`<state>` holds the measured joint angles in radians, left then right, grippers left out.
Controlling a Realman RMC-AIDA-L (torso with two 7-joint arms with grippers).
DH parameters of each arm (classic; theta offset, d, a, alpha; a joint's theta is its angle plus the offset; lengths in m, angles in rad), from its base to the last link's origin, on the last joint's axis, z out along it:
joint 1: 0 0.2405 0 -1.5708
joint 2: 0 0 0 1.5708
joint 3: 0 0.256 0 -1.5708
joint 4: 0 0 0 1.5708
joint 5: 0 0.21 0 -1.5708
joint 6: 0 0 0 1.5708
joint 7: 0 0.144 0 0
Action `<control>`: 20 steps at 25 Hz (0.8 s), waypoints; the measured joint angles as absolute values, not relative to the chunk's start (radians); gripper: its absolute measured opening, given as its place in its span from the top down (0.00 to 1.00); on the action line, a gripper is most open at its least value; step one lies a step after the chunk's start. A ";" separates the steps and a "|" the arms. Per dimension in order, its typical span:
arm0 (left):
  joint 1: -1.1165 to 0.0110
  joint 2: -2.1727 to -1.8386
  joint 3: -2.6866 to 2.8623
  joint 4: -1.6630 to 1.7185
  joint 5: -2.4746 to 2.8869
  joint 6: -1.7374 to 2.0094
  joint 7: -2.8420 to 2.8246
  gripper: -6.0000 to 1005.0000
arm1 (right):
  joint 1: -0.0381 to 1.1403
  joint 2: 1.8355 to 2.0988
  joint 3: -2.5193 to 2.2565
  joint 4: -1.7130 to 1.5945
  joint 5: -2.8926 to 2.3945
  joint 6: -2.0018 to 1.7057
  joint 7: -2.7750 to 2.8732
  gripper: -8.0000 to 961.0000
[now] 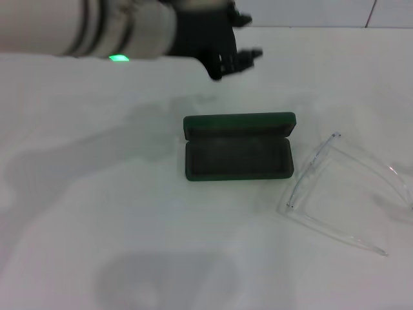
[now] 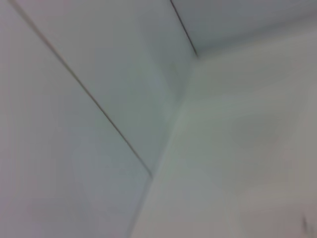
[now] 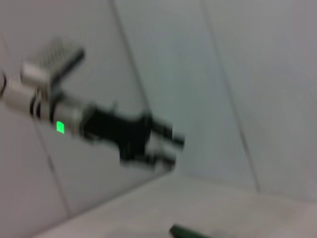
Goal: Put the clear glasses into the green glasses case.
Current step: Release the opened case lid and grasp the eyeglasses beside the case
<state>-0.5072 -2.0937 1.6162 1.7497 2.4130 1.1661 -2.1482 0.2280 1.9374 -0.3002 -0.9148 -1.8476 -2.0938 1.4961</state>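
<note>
1. The case [image 1: 239, 147] lies open on the bench [image 1: 97, 213], lid back, ready to receive.
2. The glasses [image 1: 335, 194] lie just right of it, arms unfolded, not yet picked up.
3. The left gripper [image 1: 242, 39] hovers behind the case, fingers released, holding nothing.
4. The right gripper is out of view.

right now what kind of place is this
Probably a bare robot test bench: a plain white table against pale panelled walls, holding only the open green glasses case and the clear glasses, left claw above.
</note>
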 joint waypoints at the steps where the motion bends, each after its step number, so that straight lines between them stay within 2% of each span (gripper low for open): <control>1: -0.492 -2.094 1.569 1.752 2.337 1.166 -2.120 0.56 | 0.242 1.937 -0.320 -0.928 -1.860 -2.088 1.497 0.09; 7: -0.374 -2.091 1.209 1.718 1.871 1.277 -1.944 0.56 | 0.319 1.941 -0.473 -1.059 -1.903 -2.039 1.493 0.09; 13: -0.359 -2.087 0.943 1.492 1.530 1.493 -1.828 0.57 | 0.429 1.941 -0.659 -1.218 -1.966 -1.980 1.598 0.11; 16: -0.363 -2.078 0.861 1.348 1.451 1.611 -1.764 0.57 | 0.524 1.928 -0.750 -1.247 -2.048 -1.984 1.610 0.12; 20: -0.356 -2.070 0.838 1.221 1.447 1.669 -1.685 0.57 | 0.661 1.896 -0.915 -1.252 -2.172 -2.034 1.613 0.13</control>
